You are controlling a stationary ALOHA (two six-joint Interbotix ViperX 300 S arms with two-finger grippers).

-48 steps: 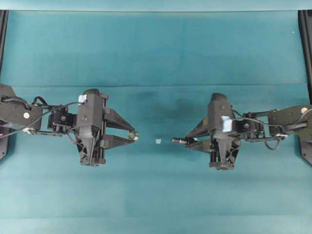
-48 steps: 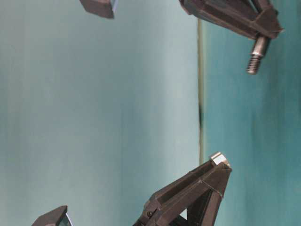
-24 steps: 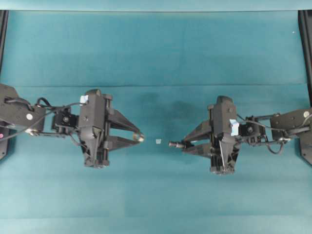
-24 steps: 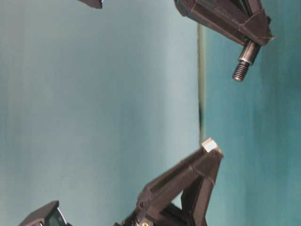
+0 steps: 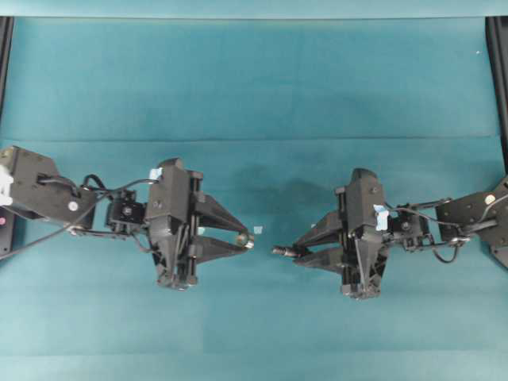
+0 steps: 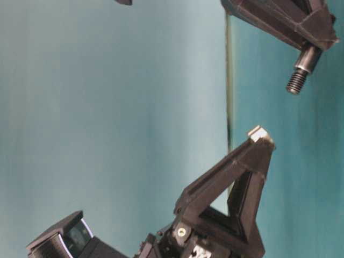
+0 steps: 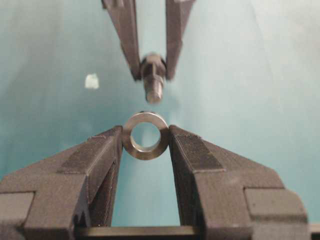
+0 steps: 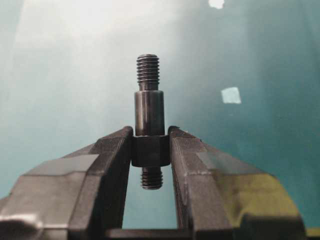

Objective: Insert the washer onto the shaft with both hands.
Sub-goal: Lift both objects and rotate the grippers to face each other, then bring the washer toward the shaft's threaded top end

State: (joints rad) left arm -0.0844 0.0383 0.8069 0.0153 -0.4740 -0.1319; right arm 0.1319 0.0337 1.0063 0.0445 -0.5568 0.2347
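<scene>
Your left pincer (image 7: 145, 137) is clamped on the washer (image 7: 145, 135) at its fingertips, hole facing the right pincer (image 8: 150, 150), which grips the shaft (image 8: 149, 117) by its collar. Threaded tip and washer are near, not touching, above the desk (image 5: 254, 79), beside a pale scrap (image 7: 91, 81).

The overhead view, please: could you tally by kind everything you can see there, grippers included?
Grippers: 2, left gripper and right gripper
Washer: 1, clamped in the left
Shaft: 1, clamped in the right
Pale tape scraps: 3, on the teal cloth
Teal cloth: 1
Total: 8
</scene>
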